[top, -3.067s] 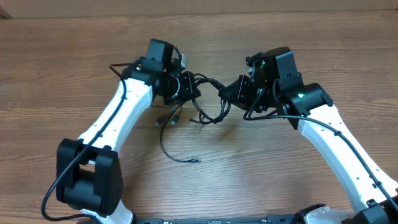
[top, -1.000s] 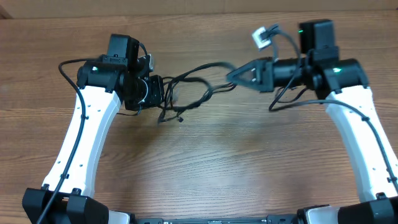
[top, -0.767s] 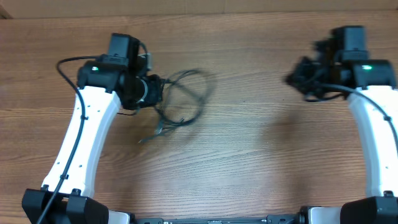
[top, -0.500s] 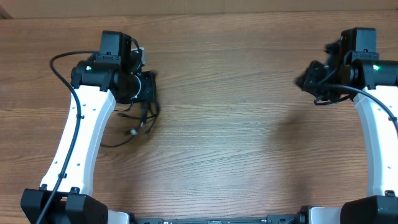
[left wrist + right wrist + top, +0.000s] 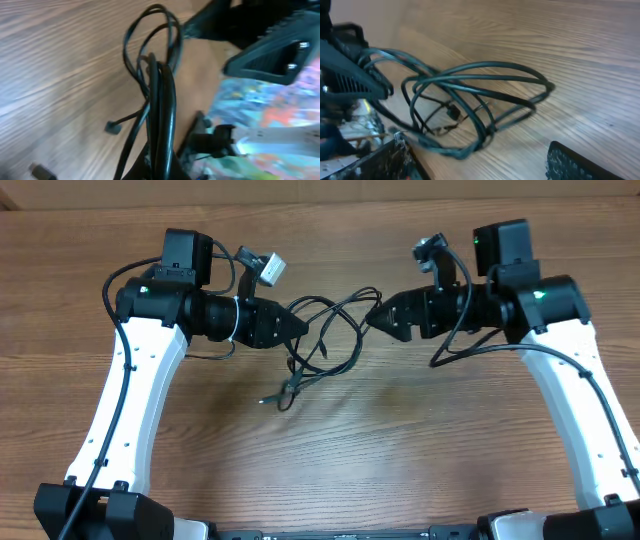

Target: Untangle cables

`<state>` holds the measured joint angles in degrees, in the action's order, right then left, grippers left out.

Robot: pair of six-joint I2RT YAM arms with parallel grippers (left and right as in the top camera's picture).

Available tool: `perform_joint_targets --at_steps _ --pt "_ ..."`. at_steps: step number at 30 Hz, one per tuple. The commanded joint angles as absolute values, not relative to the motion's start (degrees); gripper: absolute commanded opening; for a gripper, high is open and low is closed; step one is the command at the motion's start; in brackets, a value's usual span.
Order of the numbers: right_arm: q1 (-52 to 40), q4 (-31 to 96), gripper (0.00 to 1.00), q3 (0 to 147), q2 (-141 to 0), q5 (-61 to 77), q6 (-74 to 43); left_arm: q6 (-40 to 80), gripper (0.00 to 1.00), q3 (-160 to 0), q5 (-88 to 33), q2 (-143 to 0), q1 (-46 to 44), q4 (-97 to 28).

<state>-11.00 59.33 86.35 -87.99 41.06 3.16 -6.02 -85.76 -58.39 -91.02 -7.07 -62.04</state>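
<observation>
The cables [image 5: 293, 385] are a tangle of thin black cords hanging between the two arms above the wooden table. My left gripper [image 5: 298, 326] points right and is shut on the bundle. In the left wrist view several strands [image 5: 162, 100] run straight out from between its jaws [image 5: 160, 170], and a small plug [image 5: 112, 127] dangles below. My right gripper [image 5: 375, 317] points left at the far end of the loops. Its fingers [image 5: 395, 155] stand wide apart around my right gripper's gap [image 5: 480, 160], with the cable loops [image 5: 485, 64] just ahead and nothing clamped.
The brown wooden table [image 5: 330, 470] runs under both arms, with its back edge along the top of the overhead view. Thicker black wiring with a white tag [image 5: 270, 268] loops over the left wrist, and similar wiring [image 5: 440, 255] over the right wrist.
The left arm has risen and turned its gripper, holding the bundle near the middle. The right arm has come in from the far right toward the loops, and its jaws have opened wide.
</observation>
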Motion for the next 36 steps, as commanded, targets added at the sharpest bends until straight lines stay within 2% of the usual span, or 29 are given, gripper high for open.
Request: perform_joint_targets --at_steps 1,6,10,17,26,31,33,35,36 --pt "-10.9 56.6 0.88 87.4 -88.8 42.4 -12.3 -4.8 0.04 -86.0 -63.0 -90.6 -6.7 -61.9" --pt "-11.2 52.0 0.85 87.4 -89.2 42.5 -32.8 -3.7 0.04 -86.0 -58.9 -90.6 -6.8 -61.9" --pt "-12.7 48.5 0.85 87.4 -90.6 42.1 -41.8 -3.7 0.04 -86.0 -57.1 -90.6 -6.9 -61.5" --pt "-17.6 44.1 0.83 87.4 -94.5 42.1 -47.1 -3.7 0.04 -86.0 -54.9 -90.6 -6.9 -61.4" --pt "-21.0 35.1 0.71 87.4 -99.2 39.5 -52.2 -3.7 0.04 -86.0 -55.1 -90.6 -7.2 -61.5" --pt "-21.7 30.3 0.49 87.4 -102.5 38.6 -53.8 -3.6 0.04 -86.0 -55.1 -90.6 -9.0 -61.4" --pt "-22.0 30.0 0.32 87.4 -103.7 37.6 -54.0 -3.6 0.04 -86.0 -55.0 -90.6 -9.4 -61.4" --pt "-22.0 30.3 0.04 87.4 -103.8 36.9 -51.4 -3.6 0.04 -86.0 -54.4 -90.6 -9.4 -61.4" --pt "-21.9 30.2 0.04 87.4 -103.7 37.0 -49.6 -3.6 0.04 -86.0 -52.9 -90.6 -9.3 -61.4"
